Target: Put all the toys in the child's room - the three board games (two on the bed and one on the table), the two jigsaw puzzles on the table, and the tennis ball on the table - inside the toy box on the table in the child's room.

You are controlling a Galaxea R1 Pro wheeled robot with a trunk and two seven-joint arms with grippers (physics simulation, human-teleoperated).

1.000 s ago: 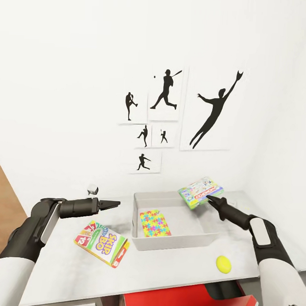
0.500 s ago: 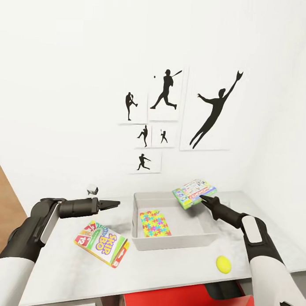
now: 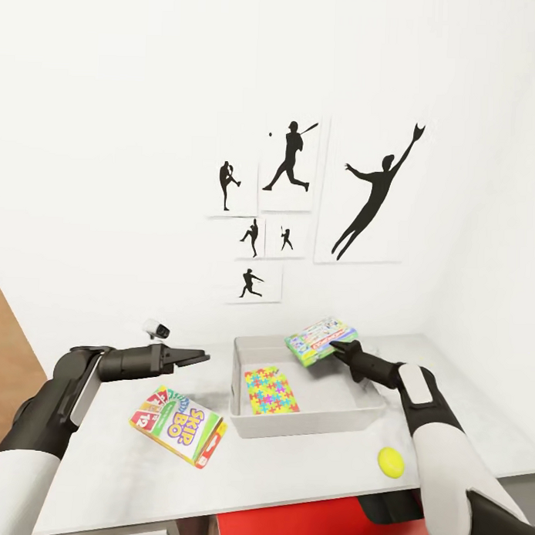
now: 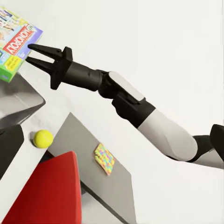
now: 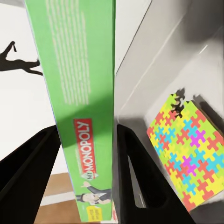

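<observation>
R fingers (image 3: 334,346) clamped on Monopoly box (image 3: 320,340) above toy box (image 3: 308,423) | jigsaw (image 3: 271,390) inside | L fingers (image 3: 205,356) apart, empty, beside toy box | SKIP BO (image 3: 179,425), ball (image 3: 391,461) on worktop (image 3: 306,477)

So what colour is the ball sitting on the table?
Plain yellow-green; the tennis ball shows best in the head view, near the table's front edge.

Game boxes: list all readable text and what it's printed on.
"SKIP BO": white box lying on the table.
"MONOPOLY": red banner on the green box clamped in the right gripper.
Smaller print on both boxes: too blurred to read.
</observation>
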